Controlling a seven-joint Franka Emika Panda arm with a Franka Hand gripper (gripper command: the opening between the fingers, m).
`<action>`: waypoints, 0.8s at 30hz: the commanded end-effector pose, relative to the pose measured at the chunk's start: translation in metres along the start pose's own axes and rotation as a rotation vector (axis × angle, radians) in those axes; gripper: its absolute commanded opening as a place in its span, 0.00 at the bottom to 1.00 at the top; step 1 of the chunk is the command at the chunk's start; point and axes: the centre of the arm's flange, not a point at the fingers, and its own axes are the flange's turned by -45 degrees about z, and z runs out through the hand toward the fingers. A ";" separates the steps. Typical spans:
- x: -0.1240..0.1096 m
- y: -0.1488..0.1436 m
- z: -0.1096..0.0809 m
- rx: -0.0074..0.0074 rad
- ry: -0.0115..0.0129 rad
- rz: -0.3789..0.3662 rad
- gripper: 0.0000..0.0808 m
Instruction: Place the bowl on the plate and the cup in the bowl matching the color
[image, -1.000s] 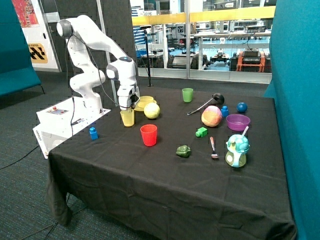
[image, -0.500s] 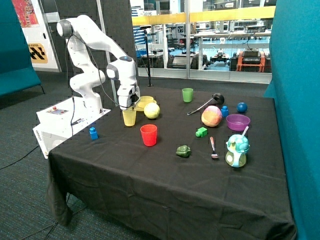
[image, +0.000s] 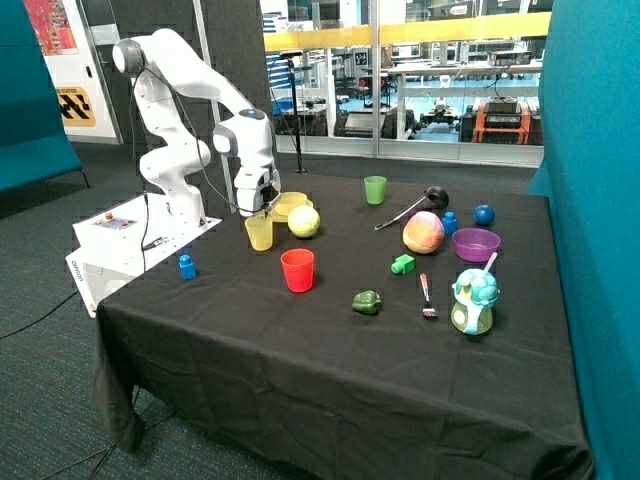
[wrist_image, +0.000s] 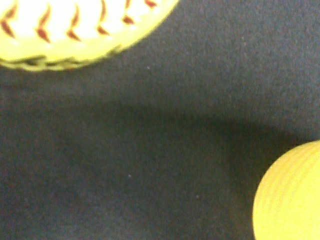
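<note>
My gripper (image: 259, 210) is shut on the rim of the translucent yellow cup (image: 259, 233) and holds it just off the black cloth, next to the yellow softball (image: 304, 221). The yellow bowl (image: 291, 201) stands right behind the cup and seems to rest on the pale yellow plate (image: 284, 213), of which only a thin rim shows. In the wrist view I see the softball (wrist_image: 75, 30) with red stitching and a rounded yellow surface (wrist_image: 292, 197) over the black cloth; I cannot tell which yellow thing that is.
A red cup (image: 297, 270) stands in front of the yellow cup, and a green cup (image: 375, 189) stands at the back. A purple bowl (image: 476, 243), an orange-pink ball (image: 423, 232), a ladle (image: 412, 208), blue and green blocks and a toy mug (image: 474, 300) lie to the right.
The gripper has lifted the yellow cup slightly.
</note>
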 end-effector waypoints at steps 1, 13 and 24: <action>0.010 -0.005 -0.021 -0.0007 -0.0009 -0.014 0.00; 0.028 -0.034 -0.055 -0.0007 -0.0009 -0.098 0.00; 0.048 -0.109 -0.079 -0.0006 -0.0010 -0.290 0.00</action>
